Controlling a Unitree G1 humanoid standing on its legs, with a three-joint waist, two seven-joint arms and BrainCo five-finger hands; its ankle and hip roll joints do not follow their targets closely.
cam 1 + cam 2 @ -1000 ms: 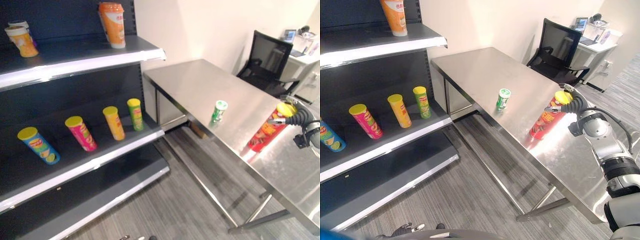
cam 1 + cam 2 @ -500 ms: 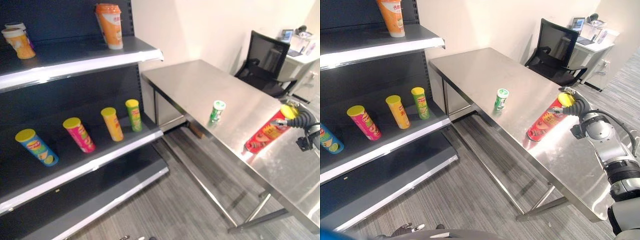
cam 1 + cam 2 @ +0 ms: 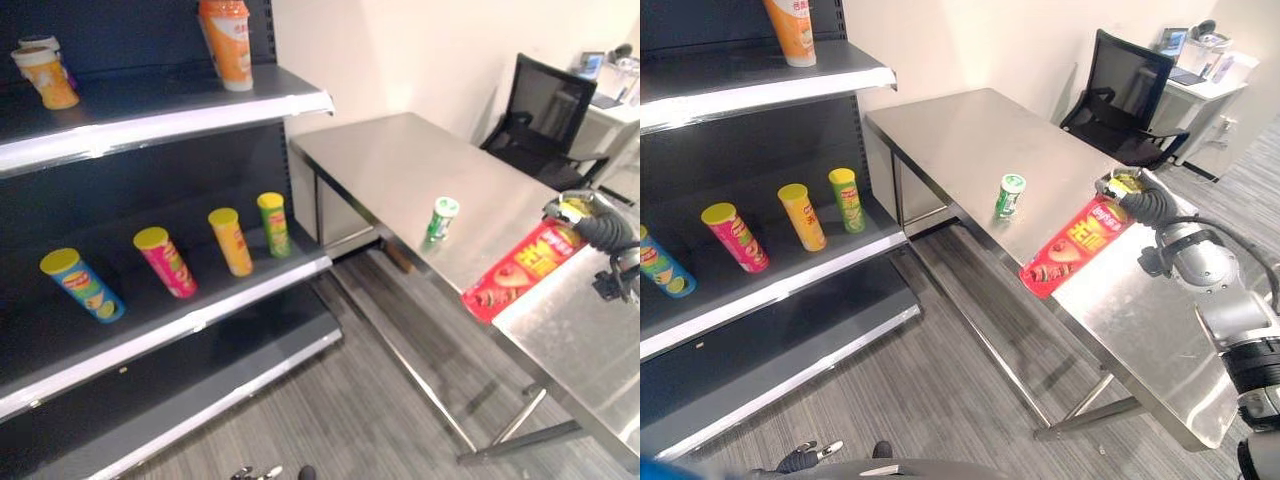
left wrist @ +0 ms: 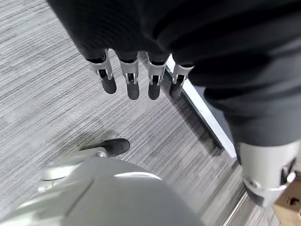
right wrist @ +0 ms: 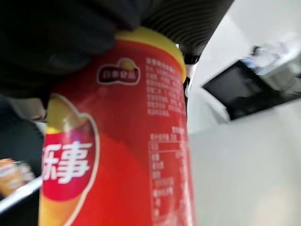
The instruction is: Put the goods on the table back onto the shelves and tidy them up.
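Over on the left stands the dark shelving, matt black at the back with pale, glossy front lips; its middle shelf carries a loose row of slim cardboard tubes with yellow lids, all upright: a blue can, a pink can, an orange can and a green can, while the shelf above holds two orange cups, one at each end. The left hand hangs low over the grey striped floor, fingers straight and relaxed, holding nothing. Further right, the steel table is smooth and mirror-bright, and a small green tub stands upright on it. At the table's near edge the right hand has its fingers curled round the yellow-lidded end of the long red can, which slants down with its base poking out past the edge. As I see it, the step is carrying that can across to the shelves; to do it well, the hand ought to keep a firm wrap, because a slick round tube held by one end could pivot or slide, and it should swing clear of the green tub and be set upright into a gap in the row.
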